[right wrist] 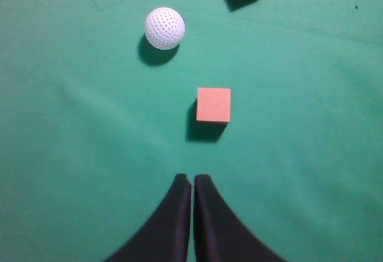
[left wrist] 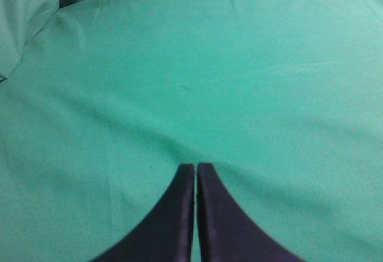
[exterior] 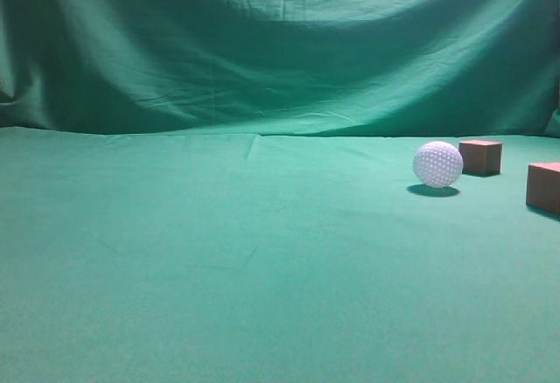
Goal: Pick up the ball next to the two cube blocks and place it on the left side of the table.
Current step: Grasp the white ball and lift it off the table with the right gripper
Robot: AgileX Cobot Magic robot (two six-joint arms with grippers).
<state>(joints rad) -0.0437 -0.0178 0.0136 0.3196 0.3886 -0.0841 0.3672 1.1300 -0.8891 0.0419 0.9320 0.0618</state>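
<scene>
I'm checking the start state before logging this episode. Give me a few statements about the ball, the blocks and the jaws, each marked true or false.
1. The ball rests on the table, held by nothing. True.
2. The ball sits on top of one of the two cube blocks. False: it lies on the cloth, apart from both.
3. The right gripper has its jaws together. True.
4. The left gripper is gripping a block. False: its jaws are together and empty, over bare cloth.
5. In the exterior view the ball lies on the right. True.
</scene>
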